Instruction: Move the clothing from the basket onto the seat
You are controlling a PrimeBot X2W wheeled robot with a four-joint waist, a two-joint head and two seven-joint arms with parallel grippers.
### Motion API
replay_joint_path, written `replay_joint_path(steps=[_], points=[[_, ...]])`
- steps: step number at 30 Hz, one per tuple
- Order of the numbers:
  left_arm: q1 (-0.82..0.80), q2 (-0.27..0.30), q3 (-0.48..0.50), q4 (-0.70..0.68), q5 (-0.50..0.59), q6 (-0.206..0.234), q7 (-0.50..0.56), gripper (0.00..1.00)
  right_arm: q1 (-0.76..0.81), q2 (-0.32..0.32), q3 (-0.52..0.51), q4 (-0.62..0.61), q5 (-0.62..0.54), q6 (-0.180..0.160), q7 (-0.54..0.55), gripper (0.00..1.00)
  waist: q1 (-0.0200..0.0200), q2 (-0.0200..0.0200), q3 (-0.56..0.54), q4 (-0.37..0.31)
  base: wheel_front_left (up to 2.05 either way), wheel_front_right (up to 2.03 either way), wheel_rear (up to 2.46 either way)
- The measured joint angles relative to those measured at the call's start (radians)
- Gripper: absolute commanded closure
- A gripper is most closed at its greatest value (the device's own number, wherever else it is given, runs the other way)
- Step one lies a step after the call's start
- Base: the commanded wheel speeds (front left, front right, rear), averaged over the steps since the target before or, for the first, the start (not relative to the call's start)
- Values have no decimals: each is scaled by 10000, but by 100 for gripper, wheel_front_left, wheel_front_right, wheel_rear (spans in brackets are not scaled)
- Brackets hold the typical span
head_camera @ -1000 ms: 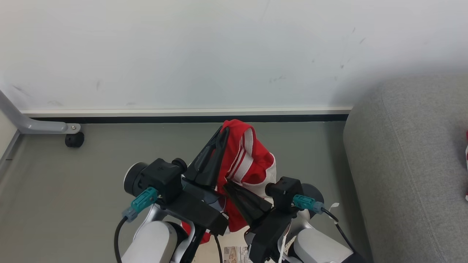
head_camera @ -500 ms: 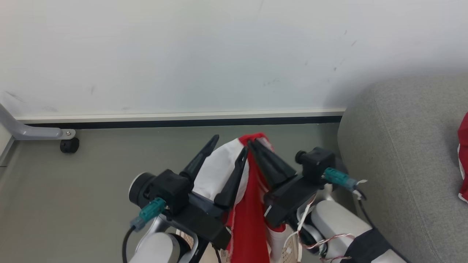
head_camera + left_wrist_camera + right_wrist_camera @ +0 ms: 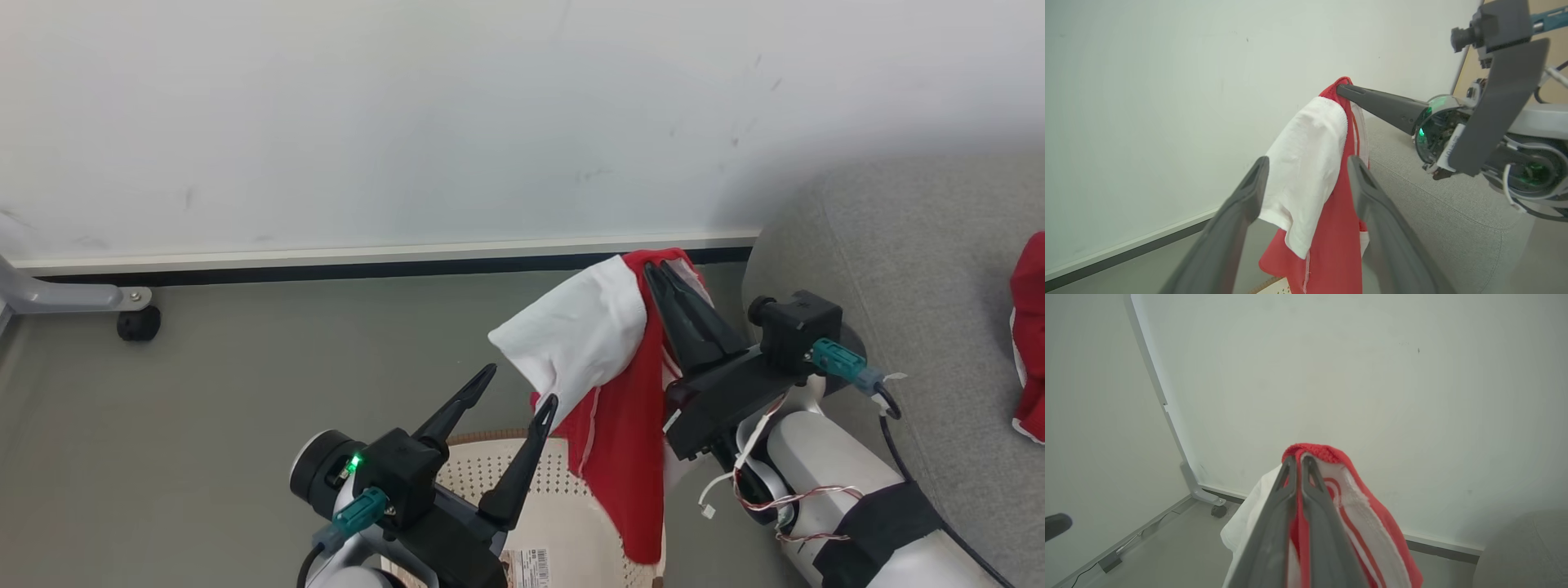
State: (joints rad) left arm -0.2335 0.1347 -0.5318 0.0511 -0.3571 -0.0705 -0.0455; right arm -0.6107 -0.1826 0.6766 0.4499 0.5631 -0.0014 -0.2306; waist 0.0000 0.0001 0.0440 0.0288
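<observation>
Mid-carry — my right gripper (image 3: 660, 268) clamps the bright red-and-white fabric garment (image 3: 620, 408), left gripper (image 3: 522, 385) fingers gape empty; next, swing it onto the light grey upholstered seat (image 3: 914, 269).

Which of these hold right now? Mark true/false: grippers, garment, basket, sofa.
1. The right gripper is shut on the clothing. True.
2. The left gripper also clamps the clothing. False: its jaws stand open and clamp nothing.
3. The clothing lies on the seat. False: it hangs from the right gripper, beside the seat.
4. A second red fabric item lies on the seat. True.
5. The basket stands on the seat. False: it stands on the floor, under the hanging clothing.
</observation>
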Motion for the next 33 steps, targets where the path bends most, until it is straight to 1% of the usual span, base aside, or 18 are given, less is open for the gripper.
replay_joint_path(steps=[11,13,24,32,33], points=[[221,293,31,-265,82,15,90,0,-177,-282,-253,-213,-2,-4,-58,100,0,0,182,-602,0,0,0],[299,330,21,-305,92,15,167,0,-183,-349,-324,-255,-2,-73,-59,100,0,0,225,-762,0,0,0],[384,533,-194,-706,180,8,364,0,-374,-779,-627,-625,-19,-98,-90,100,0,0,558,-1790,0,0,0],[377,662,-211,-991,431,2,539,0,-382,-1106,-970,-953,-21,-322,-100,100,0,0,890,-2614,0,0,0],[377,662,-211,-991,431,2,539,0,-382,-1106,-970,-953,-21,-322,-100,100,0,0,890,-2614,0,0,0]])
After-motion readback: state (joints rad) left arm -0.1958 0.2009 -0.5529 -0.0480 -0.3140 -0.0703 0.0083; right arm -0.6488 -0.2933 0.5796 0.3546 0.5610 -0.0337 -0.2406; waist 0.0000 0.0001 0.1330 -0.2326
